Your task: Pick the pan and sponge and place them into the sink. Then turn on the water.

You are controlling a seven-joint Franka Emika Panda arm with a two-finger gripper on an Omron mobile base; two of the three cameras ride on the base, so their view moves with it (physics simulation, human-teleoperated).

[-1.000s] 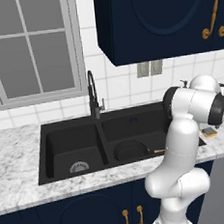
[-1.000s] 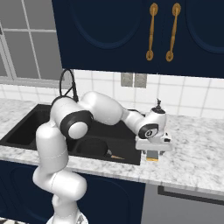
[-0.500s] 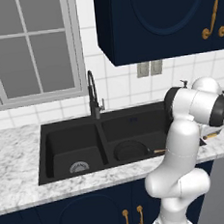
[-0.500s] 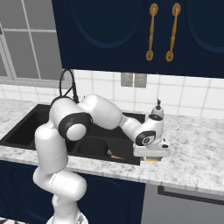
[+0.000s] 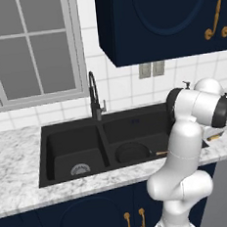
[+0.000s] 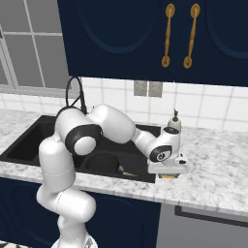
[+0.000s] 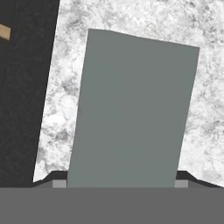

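End effector (image 6: 168, 175) has dropped onto the sponge (image 7: 131, 109), fingers straddling it.

The robot arm (image 6: 72, 160) is smooth, round and white, like fat tubes joined together. Black rings sit at its bends. Its hand (image 6: 167, 167) is white, with a dark round spot.

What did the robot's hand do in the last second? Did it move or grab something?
The gripper came down onto the sponge on the marble counter beside the sink. Its fingers now straddle the sponge's grey face and are closing in; I can't tell if they grip it yet. The pan stayed in the right basin, the faucet and soap bottle did not move.
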